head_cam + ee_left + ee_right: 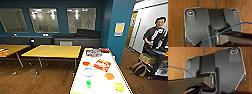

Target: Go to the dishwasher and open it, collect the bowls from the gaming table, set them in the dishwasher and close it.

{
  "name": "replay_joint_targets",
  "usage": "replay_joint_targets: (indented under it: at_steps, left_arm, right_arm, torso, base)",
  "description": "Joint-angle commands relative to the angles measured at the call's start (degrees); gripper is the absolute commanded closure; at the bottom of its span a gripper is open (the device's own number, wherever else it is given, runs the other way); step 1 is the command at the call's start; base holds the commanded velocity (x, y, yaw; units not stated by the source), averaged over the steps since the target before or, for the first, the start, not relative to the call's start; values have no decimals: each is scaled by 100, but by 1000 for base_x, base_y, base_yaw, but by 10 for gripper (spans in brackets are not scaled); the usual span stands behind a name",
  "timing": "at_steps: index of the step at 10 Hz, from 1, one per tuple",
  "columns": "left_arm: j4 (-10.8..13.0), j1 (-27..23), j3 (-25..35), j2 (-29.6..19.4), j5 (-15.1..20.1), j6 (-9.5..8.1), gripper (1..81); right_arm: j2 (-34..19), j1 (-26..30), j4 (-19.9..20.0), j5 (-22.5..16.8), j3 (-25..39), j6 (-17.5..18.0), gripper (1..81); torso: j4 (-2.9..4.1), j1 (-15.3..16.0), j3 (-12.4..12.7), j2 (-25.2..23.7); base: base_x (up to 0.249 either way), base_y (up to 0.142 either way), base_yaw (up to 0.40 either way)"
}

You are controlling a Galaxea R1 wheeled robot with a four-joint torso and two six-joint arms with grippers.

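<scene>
You had the gaming table (80, 82) directly ahead, its white surface running away from the camera with a yellowish edge along both long sides, and its near end was cut by the lower border of the head view. On its left a strip of dark wood floor (37, 80) lay open between it and the yellow-wood tables (53, 51); on its right a narrower strip of floor ran beside the blue wall corner (120, 30) toward a doorway, where a person (156, 32) stood behind a dark control rig. The bowls were spread over the white top, apart from each other: a red bowl (86, 63) farther away, a pale bluish bowl (88, 72) near the middle, an orange bowl (109, 76) to the right, a green bowl (88, 83) close to you and a yellow bowl (119, 87) at the near right. Two flat board-game boxes (93, 52) lay at the far end and a red-and-white one (102, 65) lay between the bowls. Both wrist views looked down on the brown wood-grain floor past the dark robot plate, with a thin blue cable (228, 29) crossing. For the left hand and for the right hand you could not tell if the fingers were apart or together.
</scene>
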Motion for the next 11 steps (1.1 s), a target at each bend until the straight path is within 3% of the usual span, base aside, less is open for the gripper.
replay_joint_targets:
  at_steps: [1,11]
  left_arm:
    - [-5,-285,27,0,323,12,10]
    - [-30,-285,27,-26,314,21,10]
  right_arm:
    - [28,265,29,-337,29,41,10]
    - [-34,222,37,-258,47,67,10]
  torso:
    - [0,1,0,0]
    - [0,3,0,-2]
  base:
    - [0,0,0]
    - [100,0,0]
